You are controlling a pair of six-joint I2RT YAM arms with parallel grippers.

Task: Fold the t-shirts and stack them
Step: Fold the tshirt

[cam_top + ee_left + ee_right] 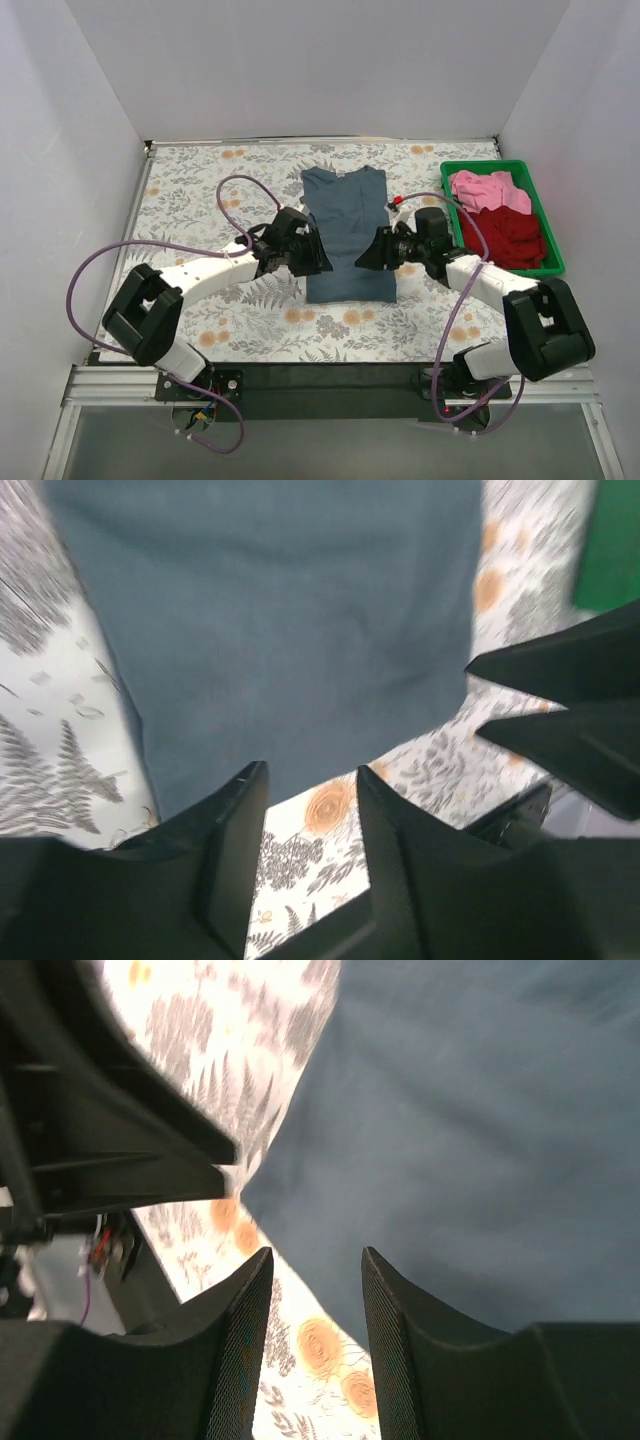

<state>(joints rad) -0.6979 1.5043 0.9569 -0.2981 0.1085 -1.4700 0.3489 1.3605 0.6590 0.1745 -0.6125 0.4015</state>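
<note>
From the top view, the blue-grey t-shirt [347,235] lies flat in the middle of the table [200,190], with its neck at 12 o'clock and its hem at 6 o'clock. Its sides look tucked in, so it is a long strip. My left gripper [318,262] is at the shirt's 8 o'clock edge and my right gripper [368,255] is at its 4 o'clock edge. At 3 o'clock sits the green bin [500,165], with the pink t-shirt [485,188] and the dark red t-shirt [505,235] inside it (they wait their turn).

From my left wrist, my left gripper [310,772] has its fingers apart, with nothing between them. The blue-grey t-shirt [290,630] fills the view toward 12 o'clock, and a low corner of it is just beyond my fingertips. My right gripper [560,710] pokes in at 3 o'clock.

From my right wrist, my right gripper [316,1254] is spread too and holds nothing. The blue-grey t-shirt [480,1140] is at 1 o'clock, and my left gripper [130,1150] is at 9 o'clock.

I think I am in the middle of folding the first shirt. Next I should go down, pinch both low corners, and carry the hem up toward the neck, with both sides moving together.
</note>
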